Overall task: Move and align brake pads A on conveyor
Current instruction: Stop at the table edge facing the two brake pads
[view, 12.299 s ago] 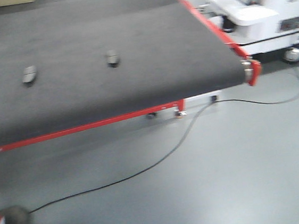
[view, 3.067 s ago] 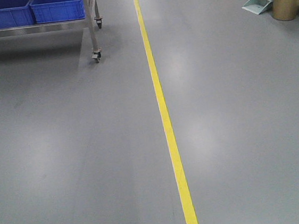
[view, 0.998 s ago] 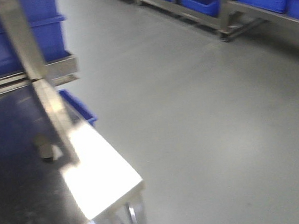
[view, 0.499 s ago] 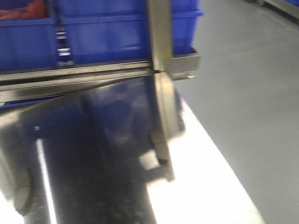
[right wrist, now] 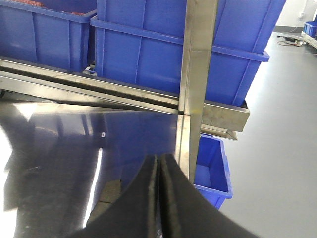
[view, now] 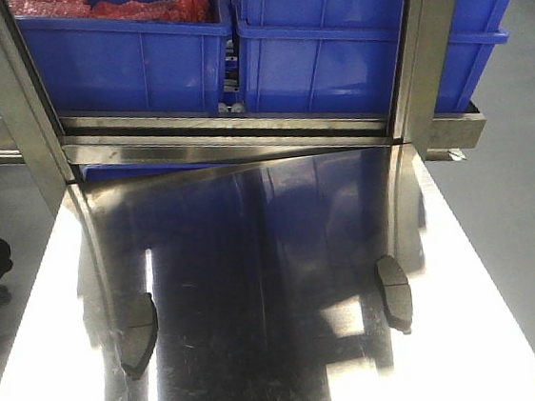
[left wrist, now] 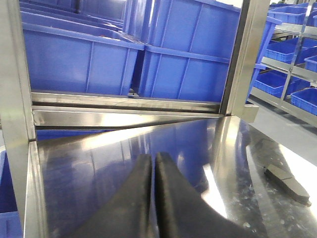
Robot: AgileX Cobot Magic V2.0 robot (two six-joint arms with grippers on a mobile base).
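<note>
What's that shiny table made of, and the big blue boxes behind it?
The table looks like polished stainless steel: it gives mirror reflections and bright glare. The blue boxes look like moulded plastic: even colour, ribbed rims, dull sheen.

From where I stand, nothing can be read. The blue bins, the shiny steel tabletop, the left pad and the right pad carry no legible lettering, label or number.
</note>
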